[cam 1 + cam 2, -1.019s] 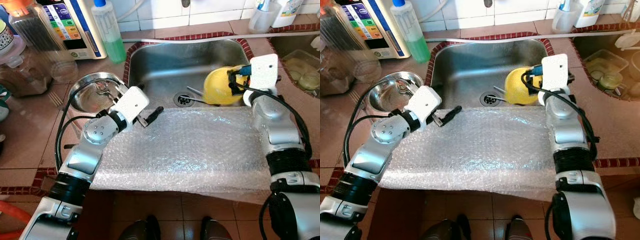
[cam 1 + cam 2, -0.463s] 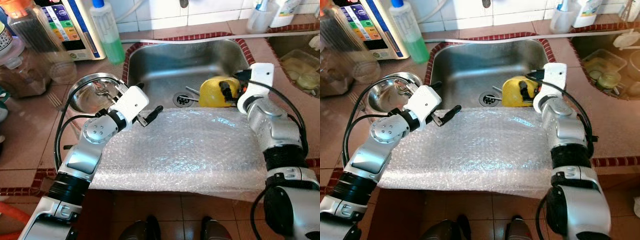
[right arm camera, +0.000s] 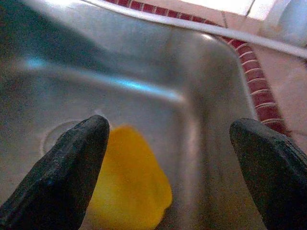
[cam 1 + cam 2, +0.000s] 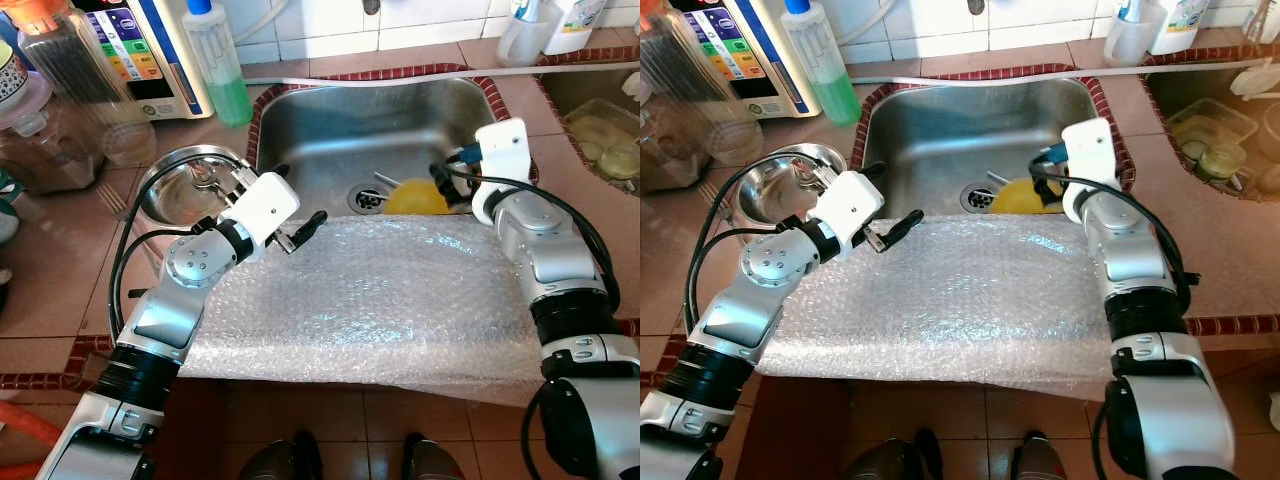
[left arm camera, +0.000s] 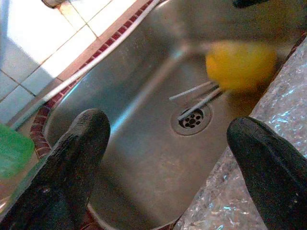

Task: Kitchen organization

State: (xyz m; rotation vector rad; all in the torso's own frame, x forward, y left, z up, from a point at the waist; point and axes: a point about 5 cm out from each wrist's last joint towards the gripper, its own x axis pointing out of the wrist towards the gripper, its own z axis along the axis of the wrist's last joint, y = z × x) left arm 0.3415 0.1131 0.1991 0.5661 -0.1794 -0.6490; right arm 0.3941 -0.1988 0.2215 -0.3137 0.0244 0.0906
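Yellow plastic, apparently a plate or shallow bowl [image 4: 415, 196], lies loose on the floor of the steel sink [image 4: 330, 125], just below and ahead of your right gripper [image 3: 170, 167]. Its fingers are spread wide with nothing between them, as the right wrist view shows; blur there leaves the item's exact shape uncertain. A utensil or two, likely chopsticks [image 5: 199, 96], rests by the drain [image 4: 368, 199] beside the yellow piece. Your left gripper [image 5: 168, 158], fingers likewise parted and empty, hovers over the near-left corner of the sink, above the edge of the bubble wrap [image 4: 380, 300] that covers the counter in front. A metal bowl [image 4: 190, 185] sits behind your left wrist. Judged from this layout, the organizing remains at an early stage: sink contents are unsorted, and nothing rests on the wrap.
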